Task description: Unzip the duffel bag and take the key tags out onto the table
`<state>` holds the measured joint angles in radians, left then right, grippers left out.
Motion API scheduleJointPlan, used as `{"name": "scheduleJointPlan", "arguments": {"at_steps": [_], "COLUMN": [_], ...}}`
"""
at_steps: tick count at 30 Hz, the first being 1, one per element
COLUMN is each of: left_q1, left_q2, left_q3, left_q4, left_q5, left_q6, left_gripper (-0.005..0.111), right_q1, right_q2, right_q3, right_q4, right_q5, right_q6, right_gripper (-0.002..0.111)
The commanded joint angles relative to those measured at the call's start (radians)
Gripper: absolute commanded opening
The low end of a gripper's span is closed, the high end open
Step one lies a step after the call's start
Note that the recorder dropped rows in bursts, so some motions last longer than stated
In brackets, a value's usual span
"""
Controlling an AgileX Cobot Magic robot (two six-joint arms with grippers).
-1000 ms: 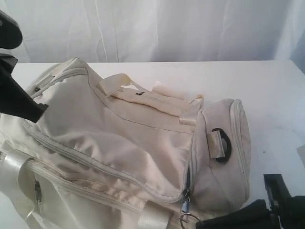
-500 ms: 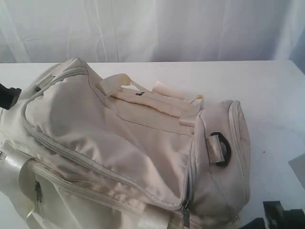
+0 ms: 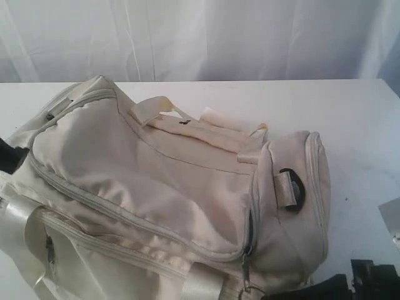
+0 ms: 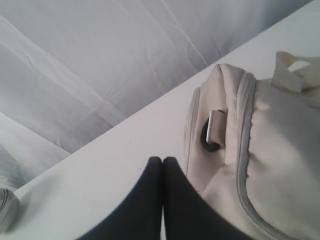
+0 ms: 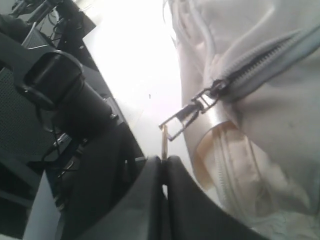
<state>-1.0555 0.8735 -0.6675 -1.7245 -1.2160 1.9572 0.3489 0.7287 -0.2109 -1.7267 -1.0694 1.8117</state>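
My right gripper point(image 5: 163, 161) is pinched tight on the thin metal ring on the zipper pull point(image 5: 186, 117). The pull leads straight ahead of my fingertips to the zipper point(image 5: 260, 62) of the duffel bag point(image 5: 280, 140), and the teeth next to the pull are closed. Beneath and beside this gripper lies the plain white table point(image 5: 137, 65), bare out to its edge. Dark equipment point(image 5: 55, 85) stands past that edge, so there is little room on that side.

My left gripper point(image 4: 162, 164) has its fingers pressed together with nothing between them. It is above the table, just beside the bag's other end. A dark D-ring point(image 4: 209, 141) sits close ahead of the tips, under a fabric tab. On the side of this gripper away from the bag, the table runs bare and open to its far edge. Beyond that edge hangs a white curtain point(image 4: 100, 65).

The bag lies between my two grippers and fills most of the space there.
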Motion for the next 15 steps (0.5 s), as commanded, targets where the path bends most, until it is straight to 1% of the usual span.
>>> {"name": "scheduleJointPlan", "arguments": {"at_steps": [1, 5, 9, 10, 11, 12, 15], "left_q1": [-0.003, -0.003, -0.003, -0.003, 0.001, 0.001, 0.001], "left_q2": [-0.012, -0.012, -0.012, -0.012, -0.014, -0.020, -0.025], "left_q3": [0.057, 0.092, 0.096, 0.096, 0.096, 0.096, 0.096], "left_q4": [-0.020, -0.013, 0.043, 0.065, 0.077, 0.097, 0.103], "left_q5": [0.017, -0.004, -0.005, -0.005, -0.005, -0.005, -0.005], "left_q6": [-0.005, -0.069, -0.126, -0.216, -0.261, -0.354, -0.475], "left_gripper": [0.001, 0.002, 0.002, 0.002, 0.002, 0.001, 0.000], "right_q1": [-0.001, -0.001, -0.001, -0.001, -0.001, -0.001, -0.001], "right_q2": [-0.007, -0.007, -0.007, -0.007, -0.007, -0.007, -0.007], "right_q3": [0.002, 0.002, 0.002, 0.002, 0.002, 0.002, 0.002], "right_q4": [0.028, 0.032, 0.033, 0.033, 0.033, 0.036, 0.036], "right_q5": [0.089, 0.102, 0.103, 0.103, 0.103, 0.104, 0.104], "right_q6": [-0.027, -0.037, -0.039, -0.039, -0.039, -0.039, -0.039], "right_gripper": [0.000, 0.000, 0.000, 0.000, 0.000, 0.000, 0.000]}}
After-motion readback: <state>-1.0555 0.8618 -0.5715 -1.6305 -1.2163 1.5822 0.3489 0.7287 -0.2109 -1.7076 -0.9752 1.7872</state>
